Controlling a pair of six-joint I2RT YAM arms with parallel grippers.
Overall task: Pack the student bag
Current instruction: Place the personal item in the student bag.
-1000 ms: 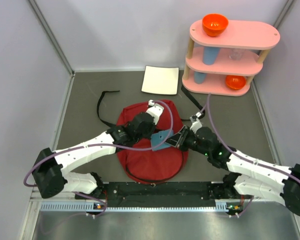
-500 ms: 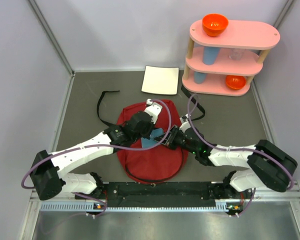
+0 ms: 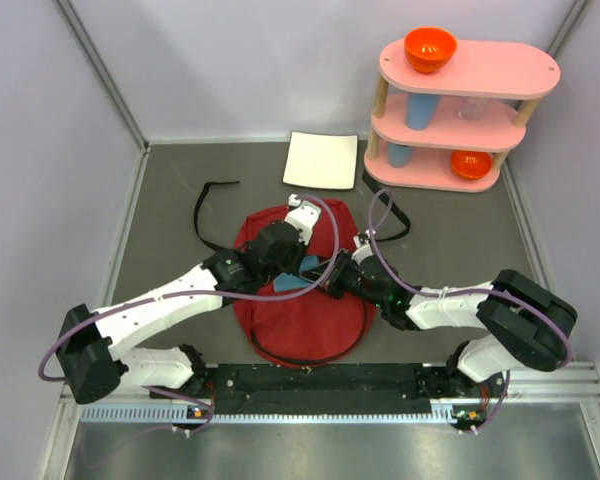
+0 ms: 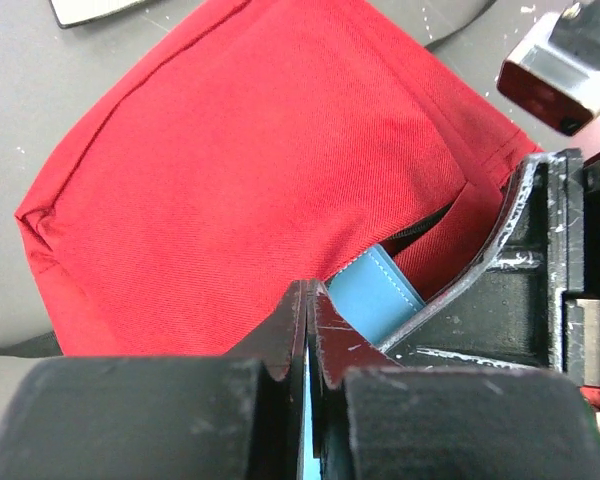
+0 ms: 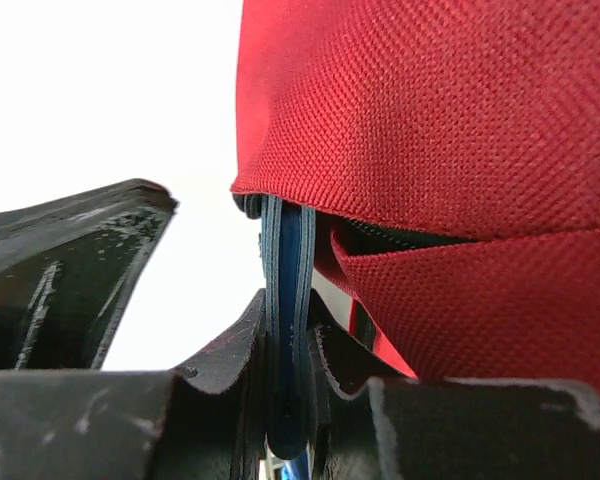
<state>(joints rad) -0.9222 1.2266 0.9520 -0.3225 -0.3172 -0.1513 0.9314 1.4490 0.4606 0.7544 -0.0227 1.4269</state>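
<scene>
The student bag (image 3: 300, 310), dark red fabric, lies flat between the arms. My left gripper (image 3: 302, 262) is shut, pinching the bag's edge at its opening; in the left wrist view (image 4: 308, 295) the jaws are pressed together against the red fabric (image 4: 260, 170). My right gripper (image 3: 332, 276) is shut on a flat blue case (image 3: 298, 284). The case pokes into the dark opening slit (image 4: 380, 300), beside my right gripper's black finger (image 4: 500, 260). In the right wrist view the case (image 5: 285, 260) is edge-on between the jaws (image 5: 285, 325), under the bag's lip (image 5: 430, 120).
A pink three-tier shelf (image 3: 460, 110) stands at the back right with orange bowls (image 3: 430, 48) and blue cups (image 3: 420, 108). A white sheet (image 3: 321, 160) lies behind the bag. The bag's black strap (image 3: 215, 205) trails to the left. Walls close in the sides.
My right gripper has moved left with the blue case, pushing it further into the bag's opening; less of the case shows. My left gripper has shifted slightly back while staying shut.
</scene>
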